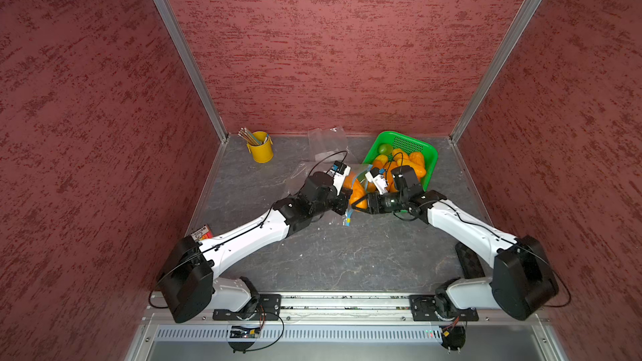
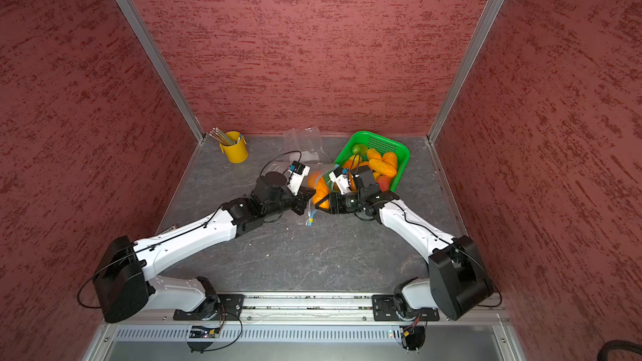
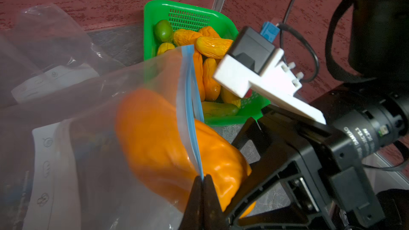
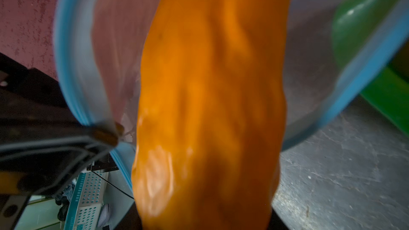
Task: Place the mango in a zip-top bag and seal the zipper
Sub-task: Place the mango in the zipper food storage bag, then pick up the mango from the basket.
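While left gripper (image 3: 202, 182) pinches bag (image 3: 99, 107) rim, jaws pressed together, to hold mouth open, right gripper (image 1: 359, 203) grips mango (image 3: 217, 162), jaws part-spread round it; fruit half inside bag, left of basket (image 1: 408, 142).

- Left white-and-black robot arm (image 1: 250, 234): stretched forward and inward, wrist rolled sideways.
- Left black parallel gripper (image 3: 202, 179): jaws pressed together, pinching blue-zippered clear plastic bag (image 3: 106, 111) at its rim.
- Right white-and-black robot arm (image 1: 465, 227): angled inward, mirroring.
- Right black parallel gripper (image 1: 358, 203): jaws part-spread, clamped round wrinkled orange mango (image 4: 210, 107), tips close to the left gripper's.
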Tool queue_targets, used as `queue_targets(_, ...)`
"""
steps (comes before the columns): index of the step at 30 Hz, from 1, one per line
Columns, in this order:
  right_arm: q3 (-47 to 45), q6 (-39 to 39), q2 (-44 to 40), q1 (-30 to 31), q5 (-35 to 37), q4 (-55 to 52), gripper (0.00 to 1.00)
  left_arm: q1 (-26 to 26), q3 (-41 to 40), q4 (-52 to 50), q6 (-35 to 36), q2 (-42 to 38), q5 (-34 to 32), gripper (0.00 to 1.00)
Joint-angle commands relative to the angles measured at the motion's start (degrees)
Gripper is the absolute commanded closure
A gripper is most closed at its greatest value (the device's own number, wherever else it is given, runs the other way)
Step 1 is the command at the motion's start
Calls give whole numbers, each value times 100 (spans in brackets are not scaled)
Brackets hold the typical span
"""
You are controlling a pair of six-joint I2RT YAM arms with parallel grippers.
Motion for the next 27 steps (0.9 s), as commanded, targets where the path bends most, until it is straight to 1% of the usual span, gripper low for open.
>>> queue_targets(1, 187, 633, -34, 30, 48, 558, 86, -12, 167, -78, 278, 40, 471, 100)
queue_targets(3, 58, 1123, 95, 30, 46, 1068, 84, -23, 187, -78, 240, 2, 558, 100)
queue_targets(6, -117, 1792, 276, 32, 62, 1838, 83, -21, 262, -79, 167, -74, 803, 100)
queue_targets(7, -131, 1958, 304, 31, 93, 2026, 81, -25, 300, -104, 164, -94, 892, 100)
queue_targets(8, -131, 2153, 324, 28, 102, 2259, 73, -25, 343, -138, 182, -104, 986, 100)
queue_targets(9, -117, 2324, 333, 35, 131, 2443, 58, -16, 388, -207, 182, -101, 1017, 100)
queue_targets(10, -79, 2398, 341, 38, 158, 2527, 40, -9, 421, -253, 170, -101, 1020, 100)
queue_targets(11, -26, 2436, 345, 39, 165, 2591, 35, 8, 440, -262, 130, -116, 1022, 100)
queue_targets(14, 185, 2312, 263, 39, 251, 2437, 21, 259, 433, -191, -196, -166, 1101, 100)
queue_targets(16, 390, 2076, 110, 39, 359, 2046, 18, 505, 378, -109, -482, -244, 1175, 100)
queue_targets(18, 636, 1653, -137, 36, 702, 1435, 12, 784, 250, 58, -704, -351, 1332, 100)
queue_targets(22, 997, 655, -585, 14, 992, 372, 8, 1130, 142, -20, -805, -528, 1350, 100)
queue_targets(24, 1064, 410, -867, -86, 1556, 4, 3, 1252, 137, -123, -802, -612, 1409, 100)
queue_targets(27, 1085, 167, -1079, -496, 2482, -389, 2, 1318, 101, -230, -754, -734, 1461, 100)
